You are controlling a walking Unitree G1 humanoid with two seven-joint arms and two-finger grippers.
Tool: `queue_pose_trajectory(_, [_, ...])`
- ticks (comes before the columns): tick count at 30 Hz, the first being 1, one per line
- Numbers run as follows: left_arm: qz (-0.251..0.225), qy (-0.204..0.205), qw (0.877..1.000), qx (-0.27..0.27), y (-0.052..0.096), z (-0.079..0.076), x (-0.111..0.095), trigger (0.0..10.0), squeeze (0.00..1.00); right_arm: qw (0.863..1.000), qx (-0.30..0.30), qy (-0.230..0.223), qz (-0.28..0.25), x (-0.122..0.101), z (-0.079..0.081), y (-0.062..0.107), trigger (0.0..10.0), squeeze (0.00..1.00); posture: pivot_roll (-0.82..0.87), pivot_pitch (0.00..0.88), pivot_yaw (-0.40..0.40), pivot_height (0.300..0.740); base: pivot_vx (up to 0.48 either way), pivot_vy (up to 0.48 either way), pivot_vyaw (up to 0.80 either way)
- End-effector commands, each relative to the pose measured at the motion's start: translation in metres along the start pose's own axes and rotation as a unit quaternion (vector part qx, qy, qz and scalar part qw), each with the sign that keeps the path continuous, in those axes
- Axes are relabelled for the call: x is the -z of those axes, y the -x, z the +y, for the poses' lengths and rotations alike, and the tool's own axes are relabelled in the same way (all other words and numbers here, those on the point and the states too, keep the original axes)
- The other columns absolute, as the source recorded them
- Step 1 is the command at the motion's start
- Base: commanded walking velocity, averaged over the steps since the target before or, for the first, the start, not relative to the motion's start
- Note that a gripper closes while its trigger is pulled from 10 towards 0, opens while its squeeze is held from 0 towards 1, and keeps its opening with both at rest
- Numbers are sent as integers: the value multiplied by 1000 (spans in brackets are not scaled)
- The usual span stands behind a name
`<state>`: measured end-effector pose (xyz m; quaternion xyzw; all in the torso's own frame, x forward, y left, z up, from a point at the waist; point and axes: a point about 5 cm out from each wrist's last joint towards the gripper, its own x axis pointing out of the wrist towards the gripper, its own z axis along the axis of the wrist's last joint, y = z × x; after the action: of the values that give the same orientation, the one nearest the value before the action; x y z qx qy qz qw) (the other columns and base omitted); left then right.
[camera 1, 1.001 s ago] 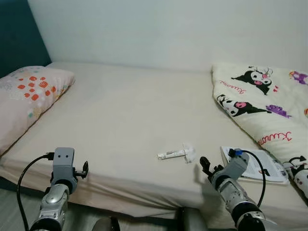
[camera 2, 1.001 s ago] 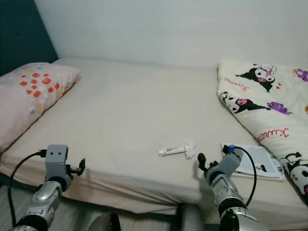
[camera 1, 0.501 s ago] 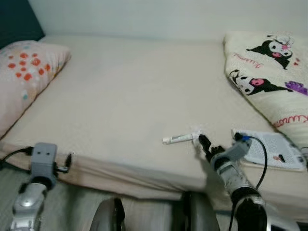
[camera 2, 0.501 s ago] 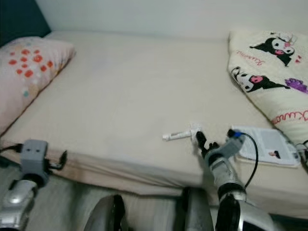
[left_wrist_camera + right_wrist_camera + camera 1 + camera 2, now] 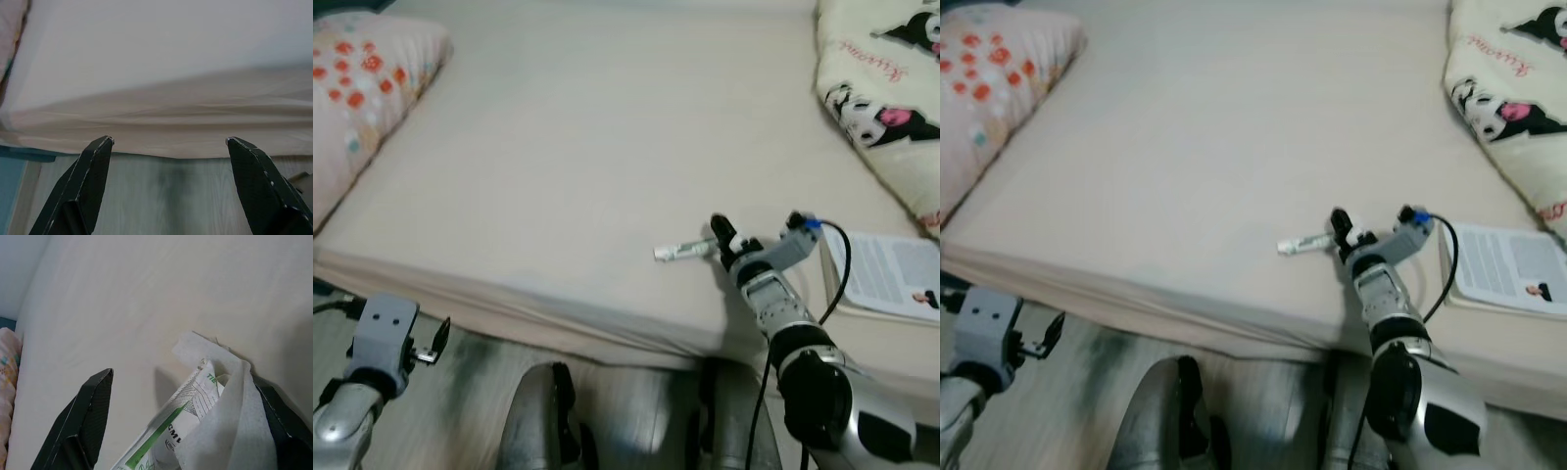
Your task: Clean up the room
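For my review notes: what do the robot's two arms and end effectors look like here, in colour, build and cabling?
Both arms are silver metal with ribbed, jointed segments. Each ends in a grey box-shaped wrist block and an end effector of two long black fingers. The left end effector has a black cable running off its block. The right end effector carries a black cable looping back along the arm from a small blue connector.

Bed sheet (image 5: pixel 587 147): plain cream. Pillow (image 5: pixel 357 93) at sheet's head end: pale pink, red-orange flower spots. Quilt (image 5: pixel 886 93) opposite pillow: cream, black-and-pink cartoon figures, pink lettering. Wrapper (image 5: pixel 195 431) on sheet: white, green print. Leaflet (image 5: pixel 896 274) under quilt edge: white, grey text. Floor (image 5: pixel 161 196) beside bed: grey wood grain.
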<state>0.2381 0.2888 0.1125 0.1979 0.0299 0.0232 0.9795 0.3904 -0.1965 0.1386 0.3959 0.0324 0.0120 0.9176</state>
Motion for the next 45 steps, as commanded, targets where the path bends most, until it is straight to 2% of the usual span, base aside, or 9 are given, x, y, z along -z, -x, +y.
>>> queue_pose_trajectory(1, [22, -6, 1000, 2, 7, 4, 6, 10000, 0, 999, 17, 1, 51, 22, -4, 3, 10000, 0, 179, 470, 74, 565, 0, 0, 0])
queue_pose_trajectory(6, [33, -8, 999, 19, 11, -2, 2, 10000, 0, 989, 64, 66, 114, 37, -6, 4, 9608, 0, 169, 485, 76, 565, 0, 0, 0])
queue_pose_trajectory(7, [35, -7, 999, 20, 11, -2, 2, 10000, 0, 988, 70, 73, 115, 36, -6, 4, 0, 0, 169, 485, 74, 565, 0, 0, 0])
queue_pose_trajectory(26, [36, 8, 999, 5, 1, -8, -4, 10000, 0, 987, 50, 113, 103, 22, -5, 2, 0, 0, 143, 388, 36, 565, 0, 0, 0])
queue_pose_trajectory(33, [13, 27, 999, -19, -21, -10, -14, 10000, 0, 997, -48, 49, 26, -2, 13, -4, 0, 0, 110, 294, 8, 584, 0, 0, 0])
queue_pose_trajectory(35, [3, 79, 996, -39, -40, -15, -24, 10000, 0, 994, -104, 23, -10, -18, 30, -8, 0, 0, 83, 205, -4, 594, 0, 0, 0])
queue_pose_trajectory(39, [0, 102, 994, -43, -48, -19, -29, 10000, 0, 991, -127, 22, -20, -24, 38, -9, 0, 0, 76, 187, -7, 599, 0, 0, 0])
queue_pose_trajectory(42, [-8, 132, 990, -50, -69, -37, -39, 10000, 0, 981, -186, 31, -42, -37, 56, -9, 0, 0, 40, 80, -24, 618, 0, 0, 0])
queue_pose_trajectory(45, [-8, 133, 990, -52, -71, -38, -39, 10000, 0, 980, -191, 32, -41, -37, 57, -8, 0, 0, 40, 80, -24, 623, 0, 0, 0])
